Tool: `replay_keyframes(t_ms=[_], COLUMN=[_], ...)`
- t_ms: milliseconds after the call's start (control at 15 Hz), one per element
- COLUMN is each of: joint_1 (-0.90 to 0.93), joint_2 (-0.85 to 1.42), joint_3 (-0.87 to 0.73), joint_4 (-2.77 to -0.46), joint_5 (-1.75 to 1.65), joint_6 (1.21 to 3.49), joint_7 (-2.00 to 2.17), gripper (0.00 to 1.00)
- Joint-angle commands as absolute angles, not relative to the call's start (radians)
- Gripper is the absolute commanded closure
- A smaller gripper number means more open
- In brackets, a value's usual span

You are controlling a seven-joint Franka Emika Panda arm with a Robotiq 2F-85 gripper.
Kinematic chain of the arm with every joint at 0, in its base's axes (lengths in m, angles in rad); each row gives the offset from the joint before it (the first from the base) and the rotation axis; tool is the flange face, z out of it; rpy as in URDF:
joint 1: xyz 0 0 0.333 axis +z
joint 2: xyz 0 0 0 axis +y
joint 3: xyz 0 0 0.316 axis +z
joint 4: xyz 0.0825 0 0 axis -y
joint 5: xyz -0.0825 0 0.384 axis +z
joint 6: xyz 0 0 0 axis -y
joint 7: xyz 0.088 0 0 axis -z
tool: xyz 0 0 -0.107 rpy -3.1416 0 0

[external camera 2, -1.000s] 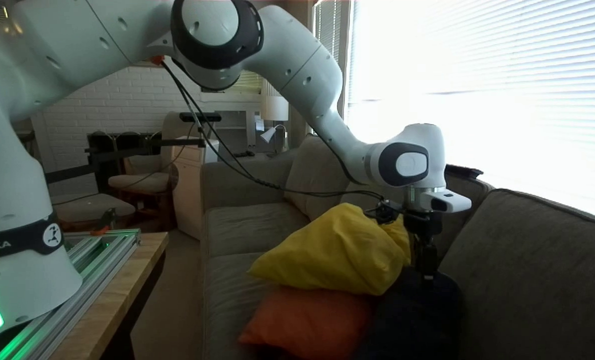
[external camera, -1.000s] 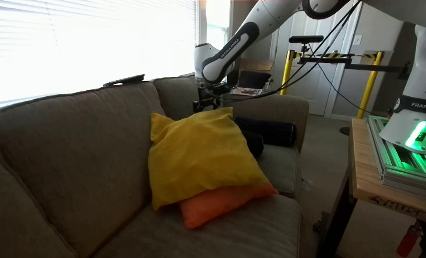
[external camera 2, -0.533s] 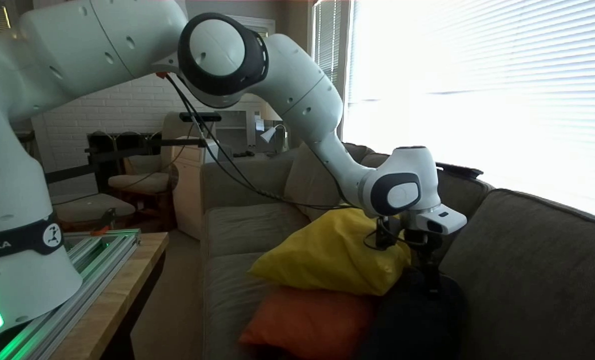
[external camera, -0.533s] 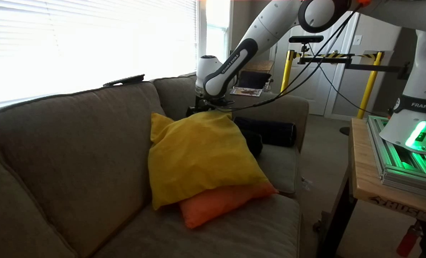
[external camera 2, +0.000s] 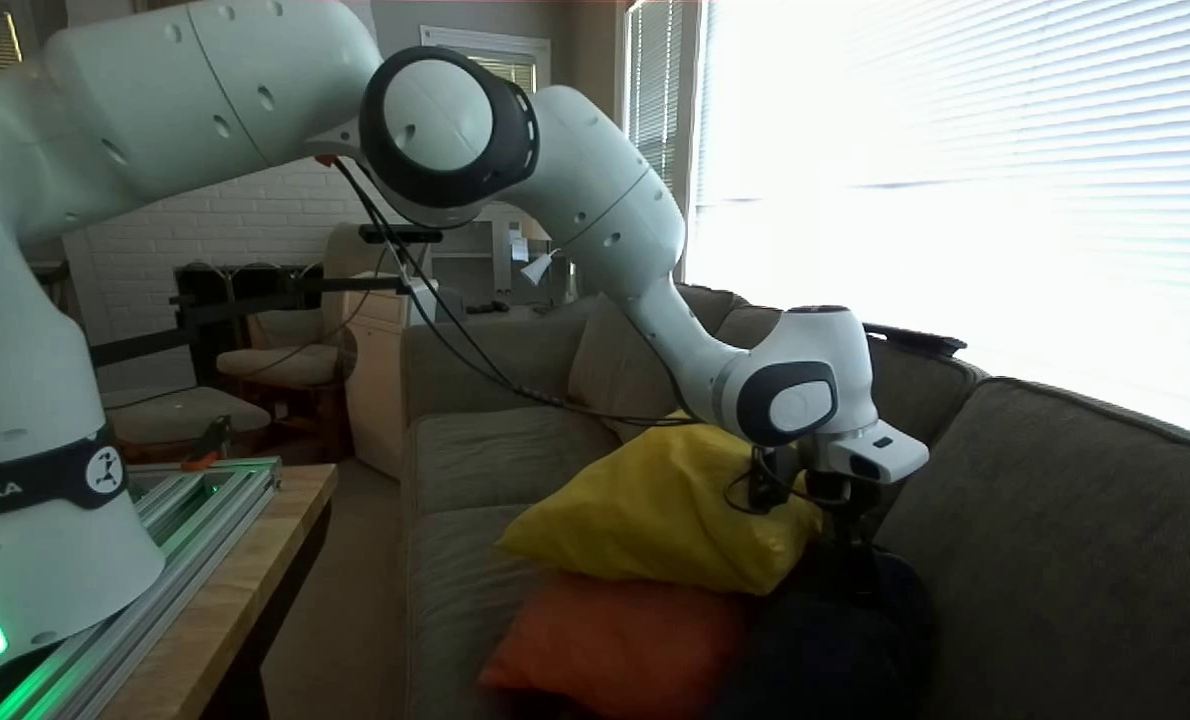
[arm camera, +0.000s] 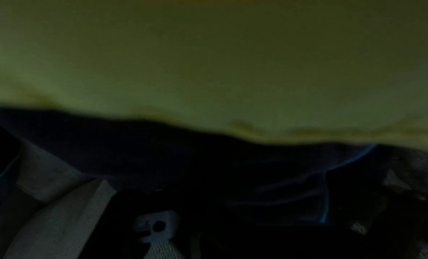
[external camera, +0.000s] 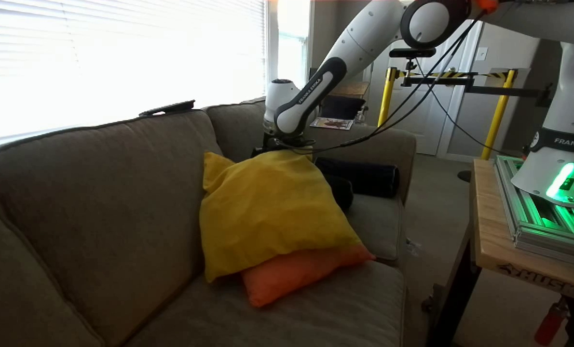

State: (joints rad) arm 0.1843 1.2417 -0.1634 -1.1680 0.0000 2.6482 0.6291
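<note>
Jaws at dark bundle (external camera 2: 825, 650), opening and grip indiscernible, edge of yellow pillow (external camera: 272, 209) close

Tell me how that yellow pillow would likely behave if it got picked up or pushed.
The yellow pillow is likely floppy, as its cloth cover creases and sags. Its plump shape suggests it's light for its size, though the filling is hidden. Pushed, it may slide, since it lies slanted on the orange pillow.

Blown-out window (external camera: 123, 62); dim, blurry wrist view
</note>
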Motion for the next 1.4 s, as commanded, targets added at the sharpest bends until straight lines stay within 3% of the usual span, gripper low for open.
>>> replay_keyframes(t_ms=[0, 533, 1067, 1333], joint_1=[0.174, 0.161, 0.158, 0.173], joint_2=[1.328, 1.369, 1.344, 1.213], joint_3=[-0.151, -0.145, -0.122, -0.094], joint_4=[-1.063, -1.004, -1.013, -1.147], joint_5=[0.033, 0.043, 0.064, 0.056], joint_6=[2.642, 2.617, 2.641, 2.715], joint_7=[0.634, 0.67, 0.702, 0.712], gripper=[0.45, 0.97, 1.0, 1.0])
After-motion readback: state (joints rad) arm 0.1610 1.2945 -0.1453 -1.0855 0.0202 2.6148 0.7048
